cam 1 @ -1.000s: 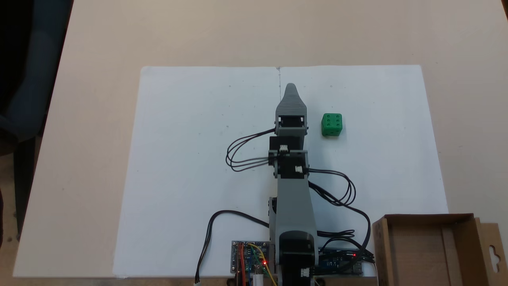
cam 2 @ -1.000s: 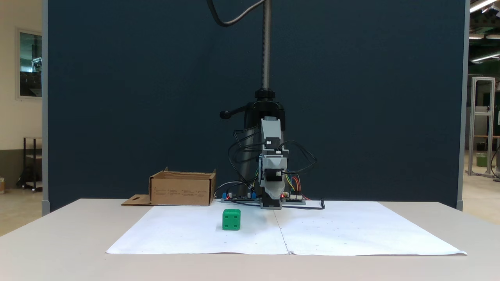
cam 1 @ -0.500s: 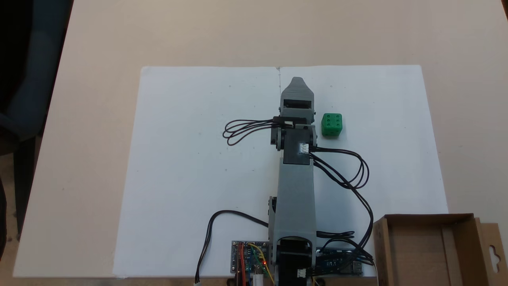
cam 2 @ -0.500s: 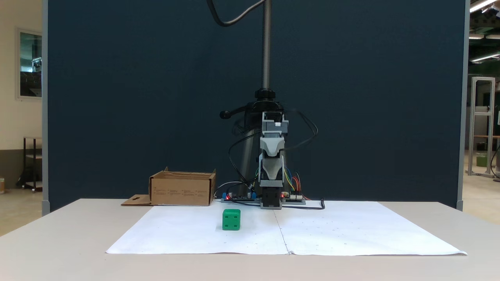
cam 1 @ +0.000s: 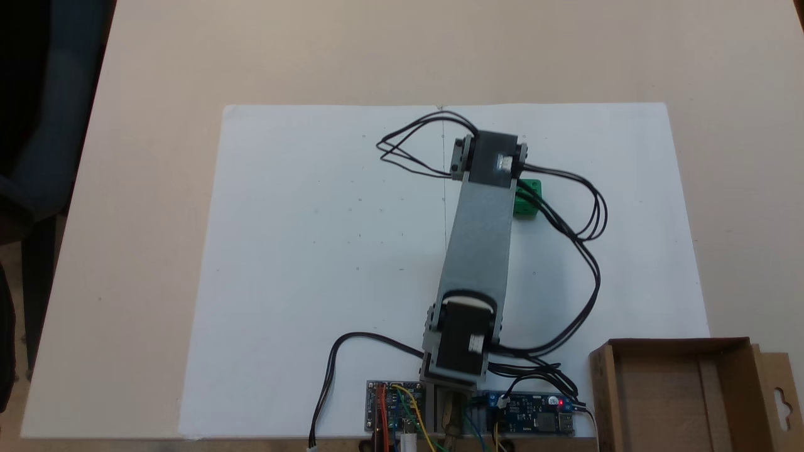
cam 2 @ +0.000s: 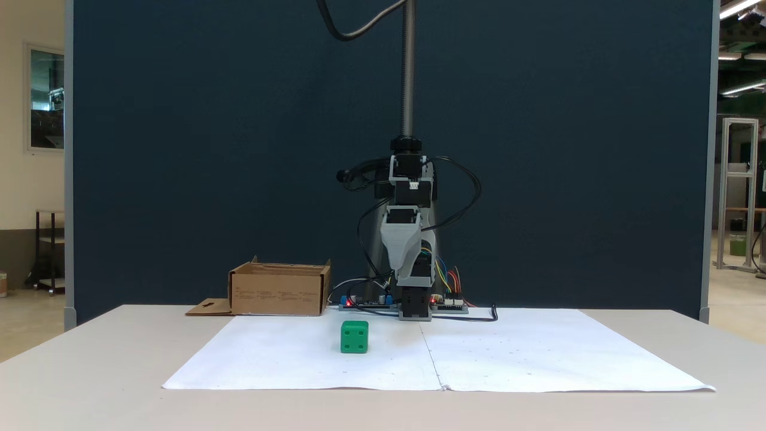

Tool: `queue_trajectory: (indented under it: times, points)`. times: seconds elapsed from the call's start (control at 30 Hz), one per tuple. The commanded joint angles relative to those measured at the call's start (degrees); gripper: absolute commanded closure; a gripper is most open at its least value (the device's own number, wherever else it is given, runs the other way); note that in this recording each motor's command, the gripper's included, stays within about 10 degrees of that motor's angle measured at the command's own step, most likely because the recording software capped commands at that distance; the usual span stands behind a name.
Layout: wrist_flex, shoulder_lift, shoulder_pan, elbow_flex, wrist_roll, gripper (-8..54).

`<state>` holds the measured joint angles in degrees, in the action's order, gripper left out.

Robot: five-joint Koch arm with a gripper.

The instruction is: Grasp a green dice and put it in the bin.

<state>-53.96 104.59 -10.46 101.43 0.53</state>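
From above, in a fixed view, the small bright green plastic dice (cam 1: 529,198) lies on the white paper sheet (cam 1: 301,263) that covers the beige surface (cam 1: 157,75). The grey robot arm (cam 1: 478,251) extends over the sheet and hides the dice's left part. The brown corrugated cardboard bin (cam 1: 684,395) stands well apart from the dice, at the lower right corner of this view, its hanger-slot flap on the right.

From the front, in a fixed view, the dice (cam 2: 354,336) rests on the sheet with four dark pips facing the camera. The tool (cam 2: 400,266) hangs above the surface, right of the dice and clear of it, pointing down. Only one grey tip shows, so whether its jaws are apart cannot be told. The bin (cam 2: 279,290) stands behind and left of the dice.
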Motion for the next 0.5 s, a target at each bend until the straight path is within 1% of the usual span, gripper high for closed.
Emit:
queue_trajectory:
  times: [0.0, 0.13, 0.27, 0.47]
  points:
    - [-2.64, -1.67, -1.49, -4.22, -1.76, 4.7]
    - [-2.64, -7.29, -2.29, -8.09, -5.71, 4.5]
    - [-2.64, -11.69, -3.52, -12.48, -8.96, 2.2]
    - [-4.66, -17.14, -4.48, -17.14, -15.38, 2.5]
